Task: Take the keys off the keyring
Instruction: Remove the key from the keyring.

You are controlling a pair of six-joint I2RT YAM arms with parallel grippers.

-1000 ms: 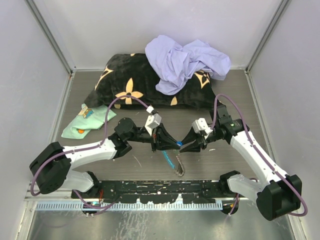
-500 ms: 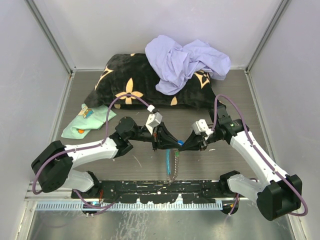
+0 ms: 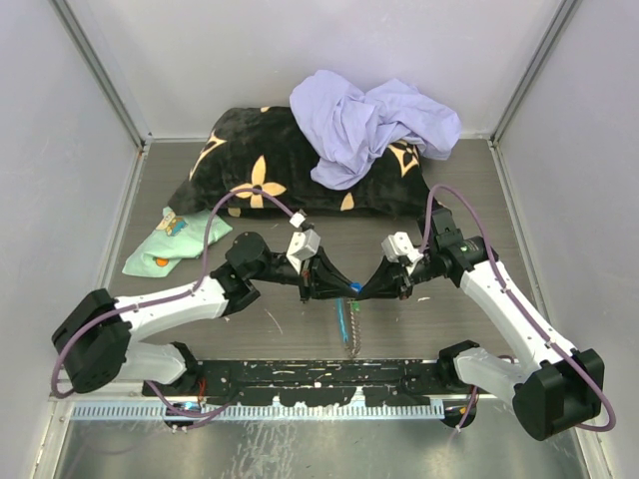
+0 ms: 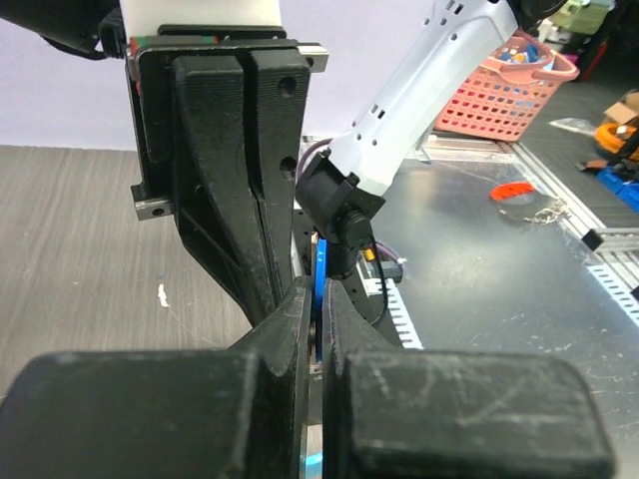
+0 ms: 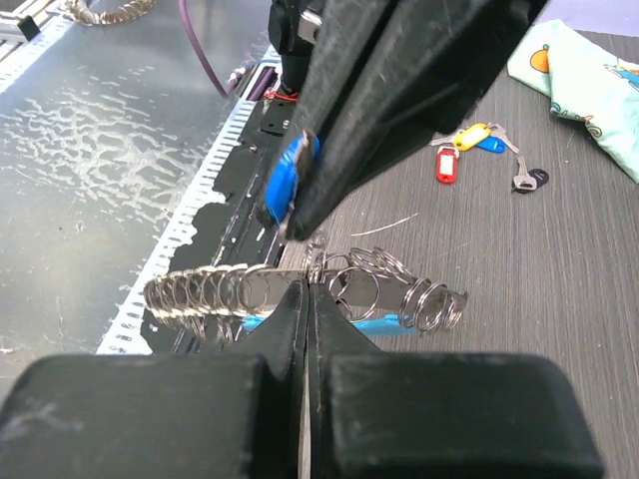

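Note:
My left gripper (image 3: 342, 288) is shut on a blue-tagged key (image 4: 319, 267), held above the table; the tag (image 5: 283, 182) also shows in the right wrist view. Facing it tip to tip, my right gripper (image 3: 364, 291) is shut on a ring of the keyring (image 5: 329, 284), a silver chain of rings with a light-blue plastic piece (image 5: 374, 322) behind it. The chain (image 3: 349, 327) hangs down from the two grippers. Loose keys with red, yellow and blue tags (image 5: 469, 145) lie on the table beyond.
A black flowered pillow (image 3: 265, 165) with a lavender cloth (image 3: 374, 120) on it fills the back. A mint-green cloth (image 3: 170, 244) lies at the left. A black rail (image 3: 319, 374) runs along the near edge between the arm bases.
My right gripper has stayed in about the same place and shut on the chain. The hanging chain has swung slightly. The left gripper stays shut on the blue tag.

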